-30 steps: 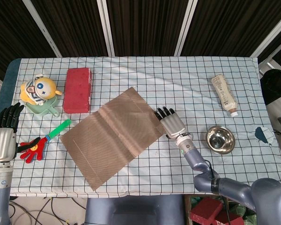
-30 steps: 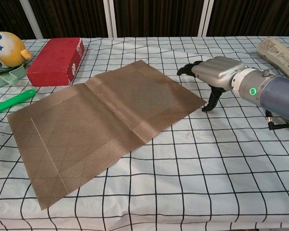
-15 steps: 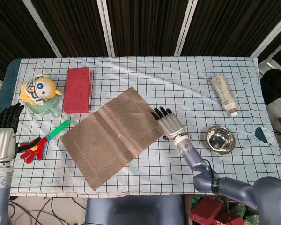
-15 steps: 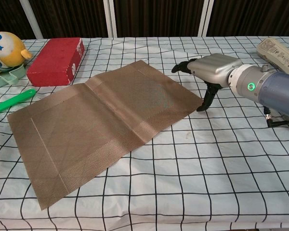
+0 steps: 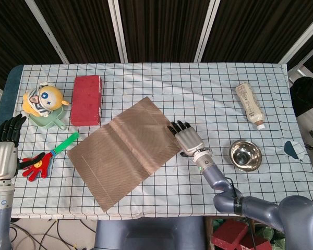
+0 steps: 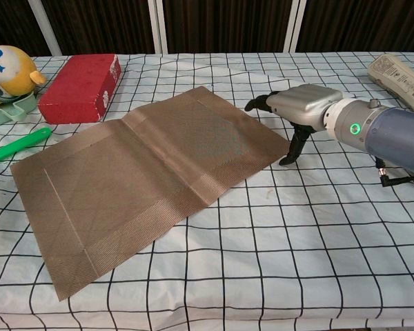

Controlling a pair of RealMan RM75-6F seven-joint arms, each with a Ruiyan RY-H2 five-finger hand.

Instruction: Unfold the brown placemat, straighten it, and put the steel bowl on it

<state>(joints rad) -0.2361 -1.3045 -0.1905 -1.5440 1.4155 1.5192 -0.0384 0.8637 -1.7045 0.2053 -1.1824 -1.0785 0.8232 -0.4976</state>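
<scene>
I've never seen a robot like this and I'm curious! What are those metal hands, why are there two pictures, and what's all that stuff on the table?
It is a robot with two arms, each ending in a hand with fingers. One picture looks down from its head, the other looks forward from its chest. Its right hand hovers open at the edge of the brown placemat, which lies unfolded but crooked on the checked tablecloth. Its left hand waits at the table's side, holding nothing. Also there: a steel bowl, a red block, a round toy, a hand-shaped clapper and a bottle.
</scene>
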